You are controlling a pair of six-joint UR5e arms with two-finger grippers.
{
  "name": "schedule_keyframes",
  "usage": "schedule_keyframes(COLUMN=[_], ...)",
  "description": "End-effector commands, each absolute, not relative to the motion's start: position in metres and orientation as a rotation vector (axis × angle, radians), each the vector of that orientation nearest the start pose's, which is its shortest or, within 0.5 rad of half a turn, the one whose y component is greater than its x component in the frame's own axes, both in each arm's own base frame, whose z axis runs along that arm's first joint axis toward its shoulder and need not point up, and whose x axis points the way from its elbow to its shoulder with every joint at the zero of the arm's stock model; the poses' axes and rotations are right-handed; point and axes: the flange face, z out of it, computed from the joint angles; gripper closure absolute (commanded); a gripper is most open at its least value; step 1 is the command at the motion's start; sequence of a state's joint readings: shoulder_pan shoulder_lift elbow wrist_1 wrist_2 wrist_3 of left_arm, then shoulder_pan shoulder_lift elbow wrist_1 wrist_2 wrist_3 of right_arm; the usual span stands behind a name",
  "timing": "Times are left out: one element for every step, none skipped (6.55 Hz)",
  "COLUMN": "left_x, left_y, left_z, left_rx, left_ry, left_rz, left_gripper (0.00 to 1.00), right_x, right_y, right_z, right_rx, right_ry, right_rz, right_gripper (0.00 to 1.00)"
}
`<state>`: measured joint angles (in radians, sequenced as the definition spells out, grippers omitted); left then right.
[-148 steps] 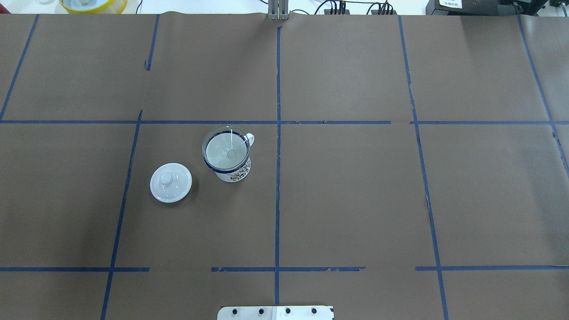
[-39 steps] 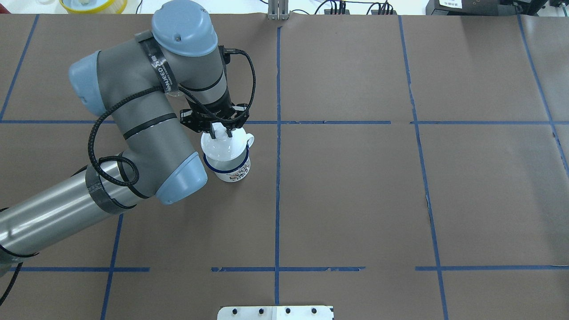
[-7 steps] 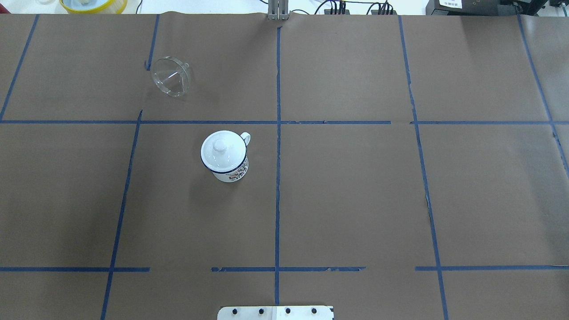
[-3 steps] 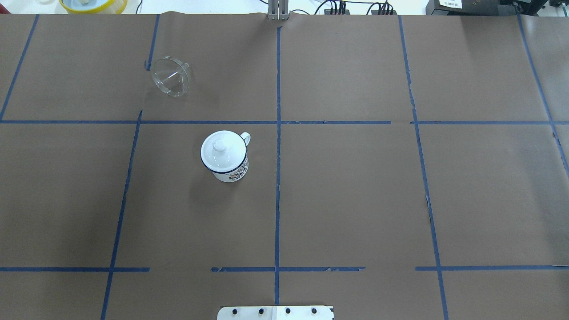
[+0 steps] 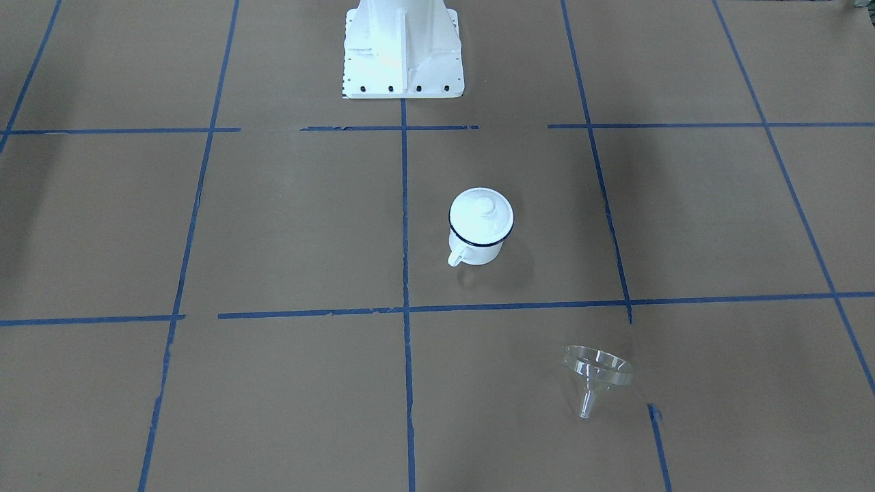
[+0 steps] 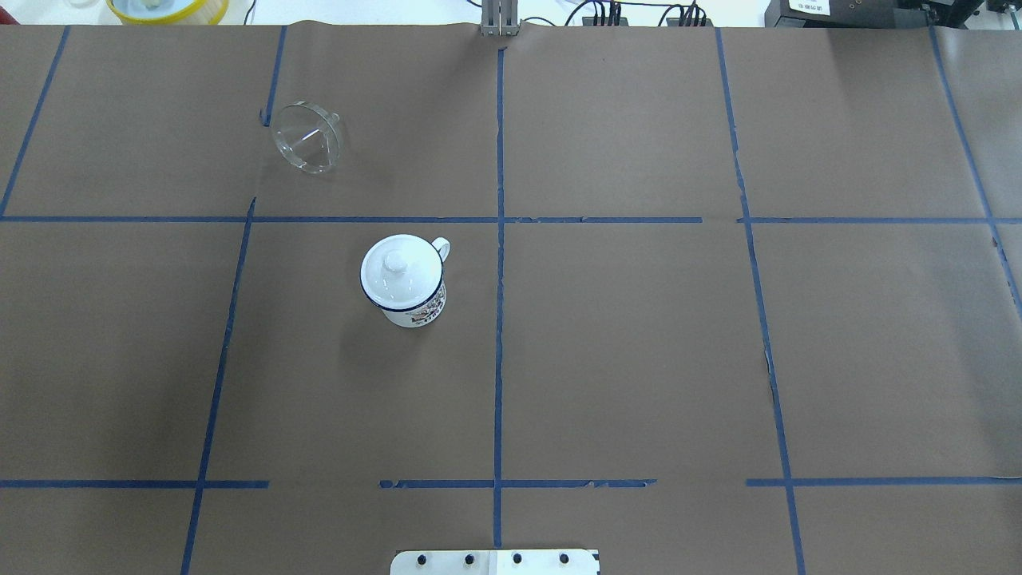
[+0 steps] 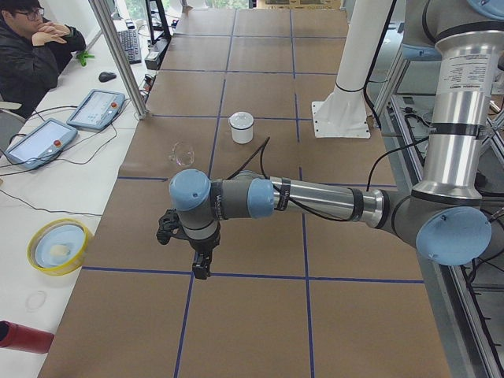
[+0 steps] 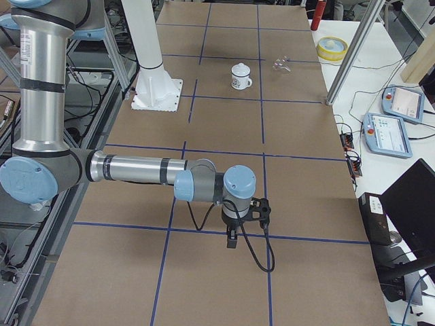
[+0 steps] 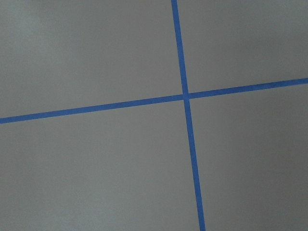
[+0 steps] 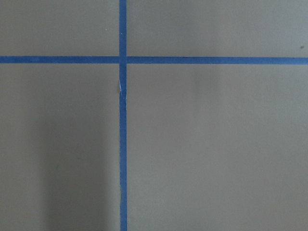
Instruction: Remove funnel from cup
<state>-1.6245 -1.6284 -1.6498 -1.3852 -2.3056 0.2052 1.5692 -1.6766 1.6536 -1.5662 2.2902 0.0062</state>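
The clear funnel (image 6: 307,144) lies tilted on the brown table, far left of the cup; it also shows in the front view (image 5: 596,372). The white cup (image 6: 417,310) with a blue rim stands upright left of centre, with the white knobbed lid (image 6: 397,267) sitting on it. In the front view the cup (image 5: 482,251) carries the lid (image 5: 482,213). My left gripper (image 7: 201,268) and right gripper (image 8: 232,239) hang over bare table at opposite ends, far from both things. They show only in the side views, so I cannot tell whether they are open or shut.
The robot's white base (image 5: 402,48) stands at the table's near edge. A yellow bowl (image 6: 168,8) sits beyond the far left edge. An operator (image 7: 31,47) and tablets (image 7: 96,109) are at a side desk. Blue tape lines cross the table.
Since the earliest frame the funnel went from the cup to the table's far left, and the lid from the table onto the cup. The left arm left the overhead view. Nothing moved in the last second.
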Motion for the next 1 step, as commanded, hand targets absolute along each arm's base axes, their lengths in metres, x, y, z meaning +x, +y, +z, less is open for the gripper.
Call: schedule_keyframes(left_x=[-0.0938], left_y=[-0.505], left_z=[0.6121], left_rx=[0.049], left_ry=[0.735], left_rz=[0.127], left_gripper=[0.0], right_x=[0.067], right_y=[-0.4456], right_z=[0.6709], right_rx=[-0.02], right_ry=[-0.719], right_rz=[0.011], right_gripper=[0.0])
